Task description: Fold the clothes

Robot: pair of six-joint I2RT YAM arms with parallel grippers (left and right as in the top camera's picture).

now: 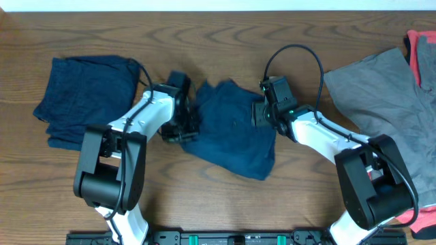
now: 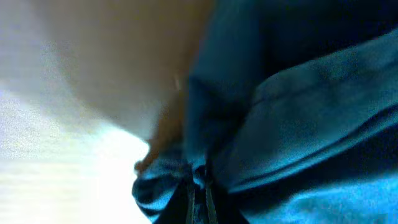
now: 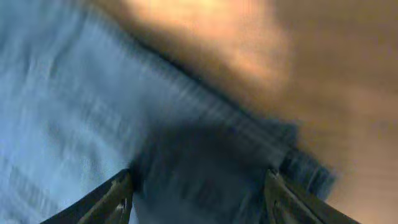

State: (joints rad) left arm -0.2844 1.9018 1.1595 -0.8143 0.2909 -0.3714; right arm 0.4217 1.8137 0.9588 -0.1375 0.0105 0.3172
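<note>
A dark navy garment (image 1: 231, 129) lies crumpled in the middle of the table. My left gripper (image 1: 182, 126) is at its left edge and is shut on a pinched fold of the navy cloth (image 2: 186, 180). My right gripper (image 1: 262, 112) is at its right edge, open, with both fingers spread over the navy cloth (image 3: 199, 174) near its corner. A second navy garment (image 1: 88, 95) lies folded at the far left. A grey garment (image 1: 388, 88) lies at the right with a red one (image 1: 422, 54) at the right edge.
Bare wooden tabletop (image 1: 204, 41) surrounds the garments. A black rail (image 1: 225, 238) runs along the front edge between the arm bases. A bit of red cloth (image 1: 415, 216) shows at the lower right.
</note>
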